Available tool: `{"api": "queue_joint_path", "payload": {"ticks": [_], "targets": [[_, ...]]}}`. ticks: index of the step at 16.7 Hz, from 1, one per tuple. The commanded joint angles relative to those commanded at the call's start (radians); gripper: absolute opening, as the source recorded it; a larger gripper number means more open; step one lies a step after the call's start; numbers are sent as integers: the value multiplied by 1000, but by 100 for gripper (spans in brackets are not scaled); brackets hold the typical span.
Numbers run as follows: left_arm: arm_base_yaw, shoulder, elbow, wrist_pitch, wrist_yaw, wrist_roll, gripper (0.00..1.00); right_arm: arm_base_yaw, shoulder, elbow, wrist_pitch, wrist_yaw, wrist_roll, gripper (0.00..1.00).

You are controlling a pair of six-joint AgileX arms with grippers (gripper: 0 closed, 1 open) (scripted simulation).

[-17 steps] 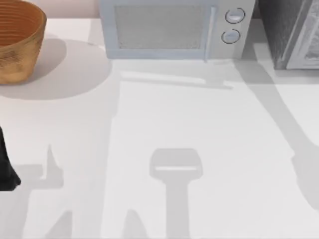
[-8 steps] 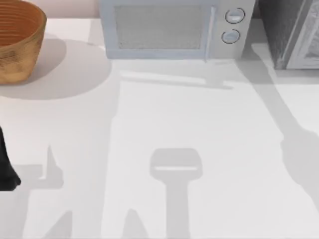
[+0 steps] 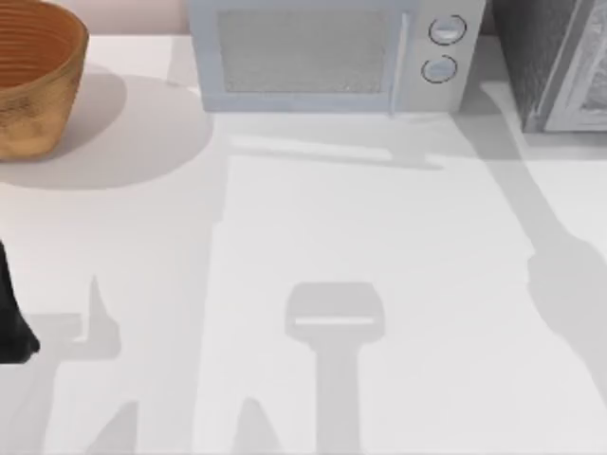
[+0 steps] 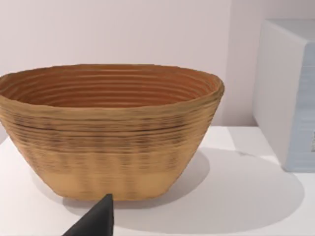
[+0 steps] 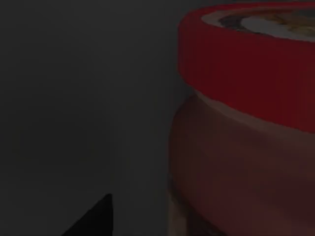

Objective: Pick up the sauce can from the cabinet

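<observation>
Top view: cabinet [image 3: 550, 57] at upper right, microwave [image 3: 327, 57] at top centre, woven basket [image 3: 33, 76] at upper left. The left arm [image 3: 11, 318] is parked at the left edge.

Right wrist view: sauce can [image 5: 246, 128] stands upright in a dark interior, filling the frame's right half, close to the right gripper's fingertip [image 5: 93, 219]. Whether either gripper is spread or pressed together cannot be told.

No readable text anywhere; the sauce can [image 5: 246, 123] lid bears a pale emblem, its lettering illegible.
</observation>
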Motion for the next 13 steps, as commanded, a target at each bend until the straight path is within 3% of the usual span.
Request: {"api": "queue_joint_path", "payload": {"ticks": [1, 13], "targets": [[0, 0, 0, 0, 0, 0, 100, 0, 0, 0, 0, 0, 0, 100], [0, 0, 0, 0, 0, 0, 100, 0, 0, 0, 0, 0, 0, 10]]}}
